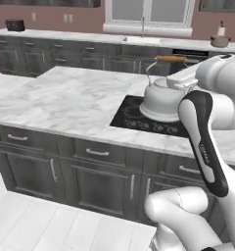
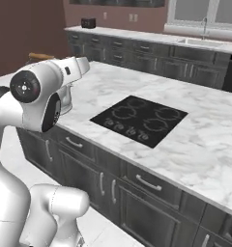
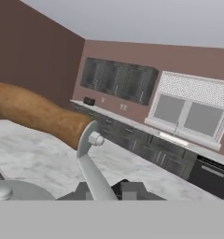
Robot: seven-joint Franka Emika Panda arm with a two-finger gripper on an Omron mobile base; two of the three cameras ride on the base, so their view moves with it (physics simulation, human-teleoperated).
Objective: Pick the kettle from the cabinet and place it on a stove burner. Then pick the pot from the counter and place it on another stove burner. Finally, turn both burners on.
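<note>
Up close, we see the kettle (image 1: 158, 100) as a squat white-silver body with a domed lid, a thin arched wire handle and a round brown wooden grip (image 3: 37, 114) on top; in the left base view it appears over the cooktop (image 1: 139, 117) at about 3 o'clock, though we cannot tell whether it touches the glass. Our gripper (image 3: 111, 191) is clenched on the kettle's handle, the wire rising right between its dark tips in the hand view while the wooden bar runs off toward 10 o'clock. That cooktop is a flat black glass panel with white ring outlines for burners and a row of small round knobs (image 2: 130, 130) along its near edge. It sits flush in the counter (image 1: 70, 100), a white marble slab with soft grey veins, above dark grey drawers with slim metal pulls. Beyond, at 12 o'clock, a second run of dark cabinets lines a reddish-brown wall under a wide white-framed window (image 1: 148, 14), with a sink (image 1: 141, 39) below it. A beige pot (image 1: 220, 41) stands on that far worktop at about 1 o'clock in the left base view.
</note>
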